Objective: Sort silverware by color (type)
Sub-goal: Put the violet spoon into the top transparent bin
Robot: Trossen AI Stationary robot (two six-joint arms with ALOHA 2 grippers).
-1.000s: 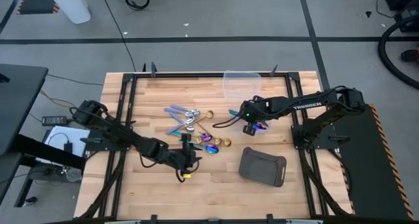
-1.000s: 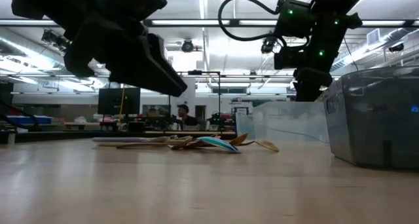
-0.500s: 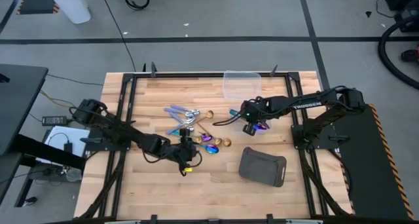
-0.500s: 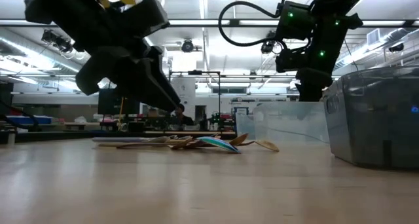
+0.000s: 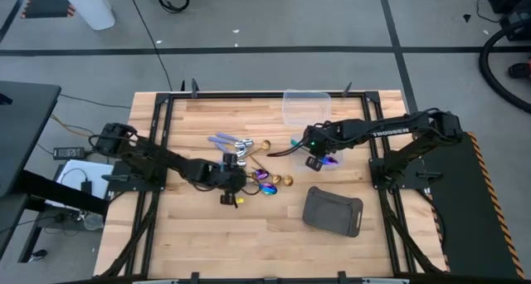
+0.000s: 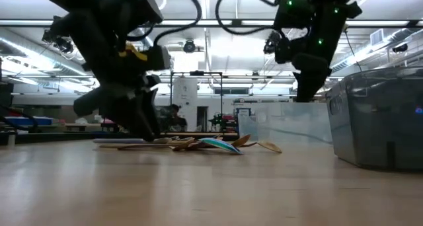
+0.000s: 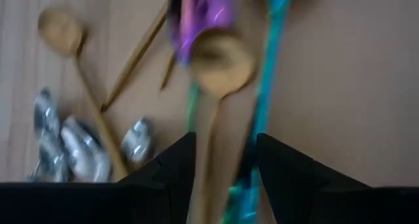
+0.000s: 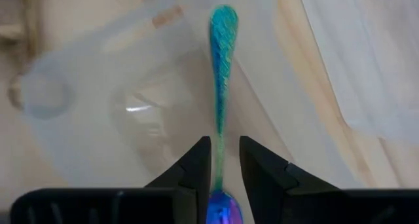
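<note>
The silverware lies in a loose pile [image 5: 251, 164] mid-table: lilac-handled silver spoons [image 5: 228, 143], gold spoons [image 7: 219, 60] and iridescent pieces [image 5: 267, 187]. My left gripper [image 7: 222, 162] hangs open just above the pile, one finger on each side of a gold spoon's handle and a teal handle. My right gripper [image 8: 224, 160] stands open over a small clear tub [image 8: 98, 112]. An iridescent teal-purple spoon [image 8: 222, 47] shows in the gap between its fingers, above the tub's floor. Whether that spoon rests in the tub does not show.
A larger clear tub [image 5: 305, 107] stands at the far edge, behind the right gripper. A dark grey tray [image 5: 333, 211] lies near the front right. Bare wood stretches along the near edge and the left side. A person shows far back in the room [image 6: 173, 113].
My left gripper has swung from the near side toward the far edge, onto the silverware pile. It has also tipped to point more steeply down and sunk close to the table. The pile has kept its place.
</note>
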